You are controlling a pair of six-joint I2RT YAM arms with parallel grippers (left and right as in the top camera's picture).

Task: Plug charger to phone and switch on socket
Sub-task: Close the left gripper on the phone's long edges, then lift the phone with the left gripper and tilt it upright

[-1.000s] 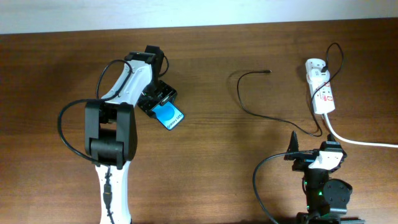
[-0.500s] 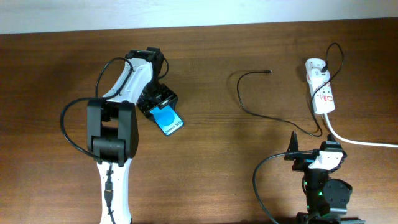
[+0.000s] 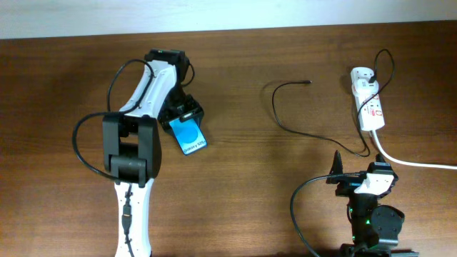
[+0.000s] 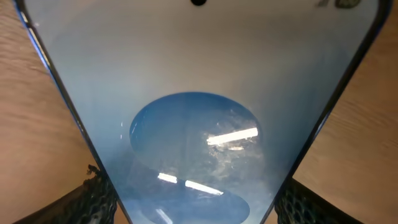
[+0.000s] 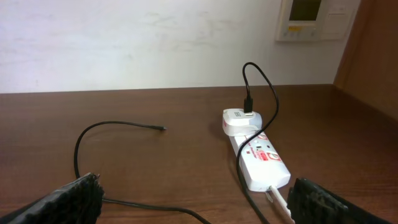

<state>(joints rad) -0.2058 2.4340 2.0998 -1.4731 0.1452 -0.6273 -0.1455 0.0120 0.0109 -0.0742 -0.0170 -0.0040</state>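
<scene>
The phone (image 3: 188,136), with its blue screen up, is being lifted off the table at the left. My left gripper (image 3: 181,119) is shut on its upper end. In the left wrist view the phone (image 4: 199,93) fills the frame, and the black fingers (image 4: 93,200) press against its two long edges. The charger (image 3: 277,107) is a thin black cable that curls across the middle of the table. Its free plug tip (image 3: 308,83) lies bare, far from the phone. The socket (image 3: 370,107) is a white strip at the right. My right gripper (image 3: 355,176) stands open near the front edge, facing the socket (image 5: 261,158) and the charger tip (image 5: 163,129).
A white adapter (image 5: 241,119) sits in the far end of the socket with the charger's other end plugged into it. A thick white cord (image 3: 414,163) runs off to the right. The wall (image 5: 155,37) stands behind the table's far edge.
My left gripper has turned a little, swinging the phone's free end slightly left and toward me. The right arm, charger and socket have not moved.
</scene>
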